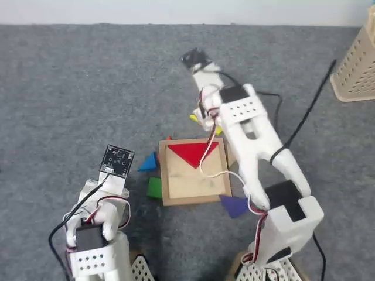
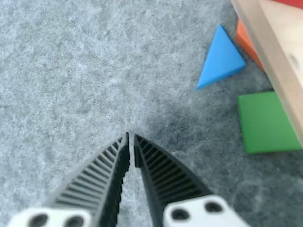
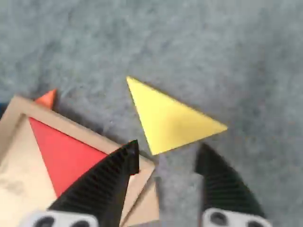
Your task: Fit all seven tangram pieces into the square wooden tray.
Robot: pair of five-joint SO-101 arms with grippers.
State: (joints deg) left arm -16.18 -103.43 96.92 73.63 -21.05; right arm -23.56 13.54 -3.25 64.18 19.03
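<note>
yellow triangle (image 3: 173, 120) lies just beyond right jaws, spread apart; left jaws together.

Red triangle (image 1: 192, 153), yellow triangle (image 3: 170, 120), green square (image 2: 265, 123), grey carpet (image 1: 76, 88)

Left of the tray (image 1: 163, 175) in the high view, bare desk (image 1: 70, 88) spreads wide, and the left gripper (image 2: 131, 138) hangs over it with its jaws closed. Close along that edge lie the blue triangle (image 2: 221, 59), green square (image 2: 265, 123) and orange piece (image 2: 246, 42), crowding the rim.

The right arm (image 1: 258, 152) stretches above the tray's right edge. A purple piece (image 1: 234, 205) lies off the near right corner.

Just beyond the far edge is the yellow triangle (image 3: 170, 120), with the right gripper (image 3: 168, 151) over it, jaws apart.

Inside the tray, the red triangle (image 1: 192, 153) takes the far part and the near floor is bare wood.

A basket (image 1: 357, 64) stands well apart.
</note>
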